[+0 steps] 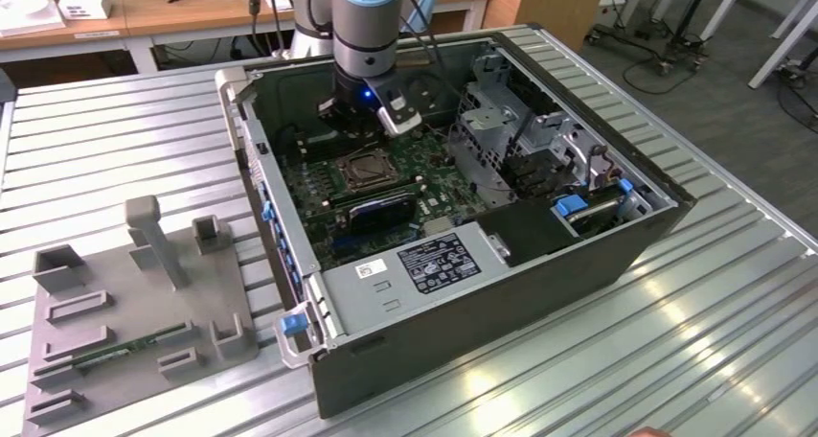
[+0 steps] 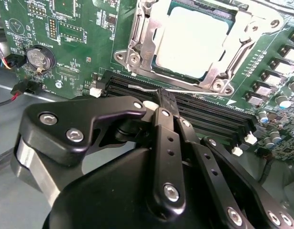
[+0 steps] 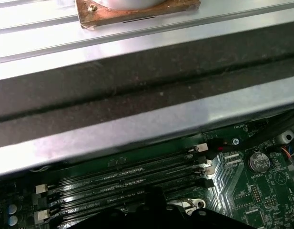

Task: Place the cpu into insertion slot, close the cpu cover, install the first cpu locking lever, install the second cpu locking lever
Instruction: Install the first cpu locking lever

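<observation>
gripper (image 2: pixel 164 99) (fingers together) over memory slots (image 2: pixel 218 119), just beside cpu cover (image 2: pixel 215 71) rim.

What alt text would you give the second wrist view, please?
The black gripper hangs over the long memory slots, right next to the silvery cpu, which lies framed by the silver cpu cover on the green circuit board. A coin cell sits farther off.
</observation>
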Robot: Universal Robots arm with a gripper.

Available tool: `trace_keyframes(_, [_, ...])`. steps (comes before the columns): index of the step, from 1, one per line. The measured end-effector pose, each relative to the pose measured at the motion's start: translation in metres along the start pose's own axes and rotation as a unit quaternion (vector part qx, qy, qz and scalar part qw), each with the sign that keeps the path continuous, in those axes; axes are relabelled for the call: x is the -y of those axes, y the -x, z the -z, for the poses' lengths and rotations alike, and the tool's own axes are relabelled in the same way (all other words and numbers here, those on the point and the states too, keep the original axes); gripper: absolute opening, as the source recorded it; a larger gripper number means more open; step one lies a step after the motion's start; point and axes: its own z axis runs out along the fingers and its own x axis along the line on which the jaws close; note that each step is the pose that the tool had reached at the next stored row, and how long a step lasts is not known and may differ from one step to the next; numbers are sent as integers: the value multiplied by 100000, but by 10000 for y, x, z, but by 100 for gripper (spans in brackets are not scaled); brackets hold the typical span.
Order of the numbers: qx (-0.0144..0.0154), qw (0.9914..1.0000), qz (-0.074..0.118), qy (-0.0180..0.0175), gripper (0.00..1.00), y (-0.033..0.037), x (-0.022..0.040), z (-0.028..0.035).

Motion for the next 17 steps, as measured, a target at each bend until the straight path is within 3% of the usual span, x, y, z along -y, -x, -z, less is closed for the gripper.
trace_keyframes(15, [7,100000,-62,18,11,3,-4,-27])
trace_keyframes(17, [212,99996,-832,2,11,6,-3,-31])
